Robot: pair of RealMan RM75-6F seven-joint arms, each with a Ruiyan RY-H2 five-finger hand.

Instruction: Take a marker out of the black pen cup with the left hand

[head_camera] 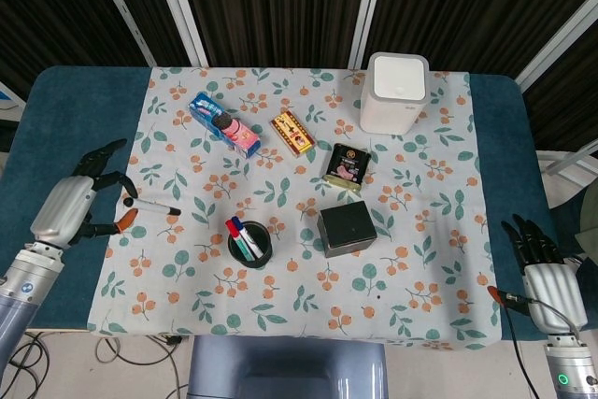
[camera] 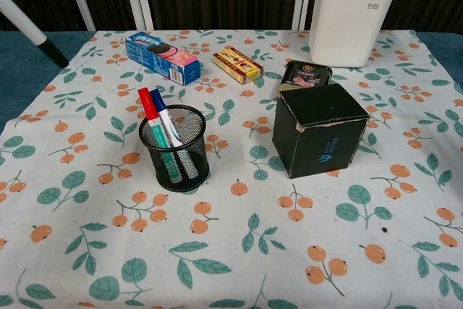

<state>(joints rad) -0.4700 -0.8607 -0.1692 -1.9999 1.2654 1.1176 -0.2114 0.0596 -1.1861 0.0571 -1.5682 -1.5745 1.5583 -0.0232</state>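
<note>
In the chest view the marker [camera: 27,32] is cut off by the left edge, and neither hand shows there. The labels on the boxes are too small to read. The right hand [head_camera: 545,270] hovers beside the desk's right edge, its fingers' state unclear.
</note>
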